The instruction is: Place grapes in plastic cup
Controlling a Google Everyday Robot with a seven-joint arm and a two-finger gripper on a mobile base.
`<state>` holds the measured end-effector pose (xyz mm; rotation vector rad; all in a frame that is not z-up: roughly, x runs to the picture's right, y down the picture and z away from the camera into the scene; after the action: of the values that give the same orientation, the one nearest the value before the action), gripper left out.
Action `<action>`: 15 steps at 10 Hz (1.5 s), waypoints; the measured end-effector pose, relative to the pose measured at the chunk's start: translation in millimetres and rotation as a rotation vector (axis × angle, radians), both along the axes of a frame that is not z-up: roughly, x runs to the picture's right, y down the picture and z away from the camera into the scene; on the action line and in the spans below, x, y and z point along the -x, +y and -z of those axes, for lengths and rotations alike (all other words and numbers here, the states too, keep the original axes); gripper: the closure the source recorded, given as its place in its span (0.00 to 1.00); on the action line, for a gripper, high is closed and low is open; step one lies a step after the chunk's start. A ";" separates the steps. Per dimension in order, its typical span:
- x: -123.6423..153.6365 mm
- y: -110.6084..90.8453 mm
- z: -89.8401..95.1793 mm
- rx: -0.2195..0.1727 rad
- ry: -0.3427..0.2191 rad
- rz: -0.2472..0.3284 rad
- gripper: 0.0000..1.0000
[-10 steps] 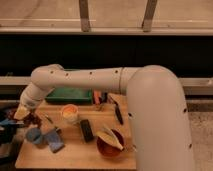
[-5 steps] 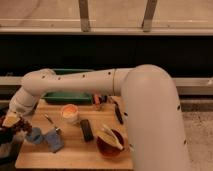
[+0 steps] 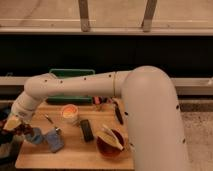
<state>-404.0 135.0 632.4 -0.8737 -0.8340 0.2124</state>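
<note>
Vs. half a sec earlier, the white arm had swung a bit back in from the desk's left edge, and the gripper sat just left of the light-blue plastic cup, low over the desk corner. Gripper was clamped shut on the grapes, a dark reddish clump showing just under the fingers, right beside the cup's left rim; whether they touched the cup, can't tell. Earlier the grapes and gripper were further off the desk edge, upper left.

All else taken rel. to the plastic cup: a blue cloth-like item lay just right of it. The orange cup stood up and to the right, a thin utensil between the two. A dark flat bar lay further right, then a red-brown bowl w/ something pale in it, far right near the arm's big elbow. A green tray sat behind, well back from the cup, partly hidden by the forearm. The arm crossed over the desk's rear and covered its right side.
</note>
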 end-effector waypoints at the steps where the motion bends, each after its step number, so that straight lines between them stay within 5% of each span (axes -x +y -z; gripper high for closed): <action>1: -2.6 2.8 -0.8 0.007 0.009 -0.008 1.00; 12: -30.6 27.4 -56.5 0.120 0.080 -0.080 1.00; 15: -31.7 33.0 -65.6 0.147 0.076 -0.081 0.77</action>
<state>-372.3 168.0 698.0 -0.9644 -0.7904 0.3799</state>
